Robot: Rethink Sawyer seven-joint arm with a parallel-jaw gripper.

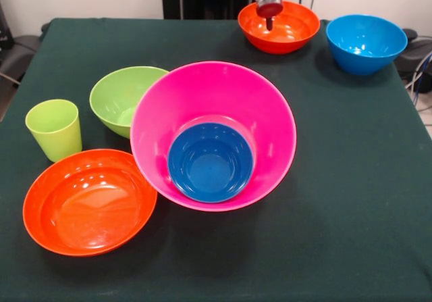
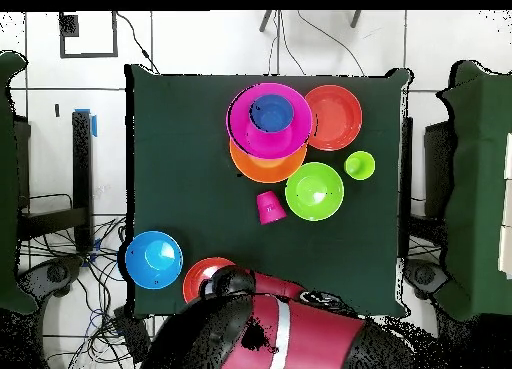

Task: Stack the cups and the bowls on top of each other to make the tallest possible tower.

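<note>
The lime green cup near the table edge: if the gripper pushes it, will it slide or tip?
The lime green cup stands upright on its narrower base, so a high push would probably tip it. Its glossy plastic looks light and stiff. On the green cloth it may drag rather than slide, and once tipped, probably roll in a curve.

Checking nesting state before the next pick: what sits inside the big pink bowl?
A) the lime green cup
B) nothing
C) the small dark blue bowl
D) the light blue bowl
C: the small dark blue bowl rests inside the big pink bowl, on its bottom; the lime green cup and the light blue bowl stand apart on the table.
</note>
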